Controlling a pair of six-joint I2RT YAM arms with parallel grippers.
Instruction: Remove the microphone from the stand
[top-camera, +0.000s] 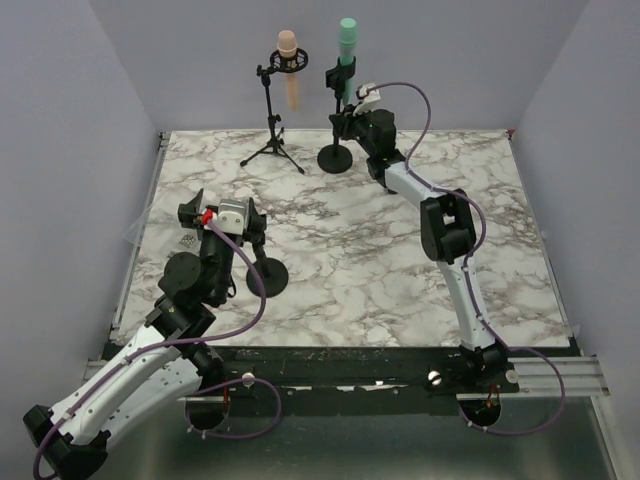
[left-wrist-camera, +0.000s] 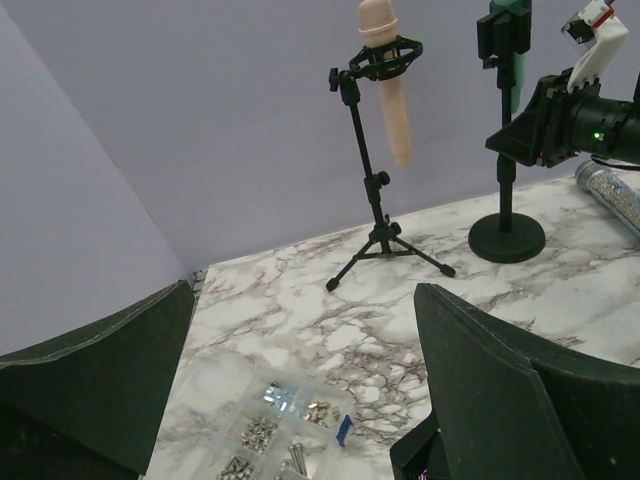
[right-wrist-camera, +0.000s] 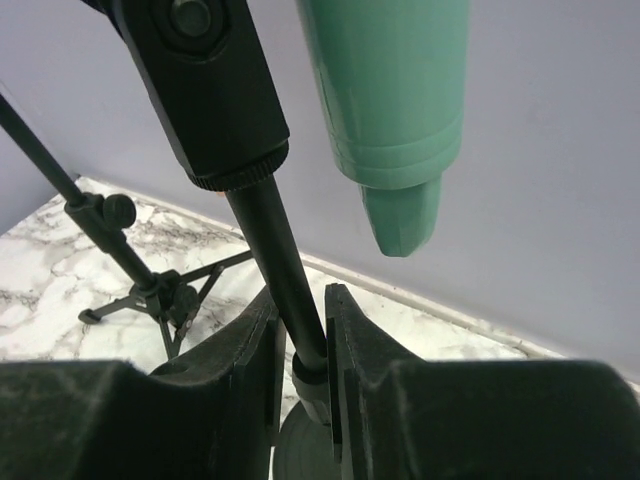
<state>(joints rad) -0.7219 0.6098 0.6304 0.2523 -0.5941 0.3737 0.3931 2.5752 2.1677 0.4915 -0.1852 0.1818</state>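
A green microphone (top-camera: 347, 40) sits in the clip of a black stand with a round base (top-camera: 335, 158) at the back middle. My right gripper (top-camera: 346, 120) is shut on that stand's pole below the clip. In the right wrist view the jaws (right-wrist-camera: 303, 300) pinch the pole (right-wrist-camera: 270, 240), and the green microphone's lower end (right-wrist-camera: 392, 110) hangs just above right. A pink microphone (top-camera: 290, 65) sits in a tripod stand (top-camera: 272, 130) to the left. My left gripper (top-camera: 222, 207) is open and empty at the table's left, far from both.
A round black base with a short post (top-camera: 266, 275) stands beside the left arm. A clear box of screws (left-wrist-camera: 275, 425) lies under the left gripper near the left edge. A glittery silver cylinder (left-wrist-camera: 612, 195) lies by the right arm. Grey walls enclose the table.
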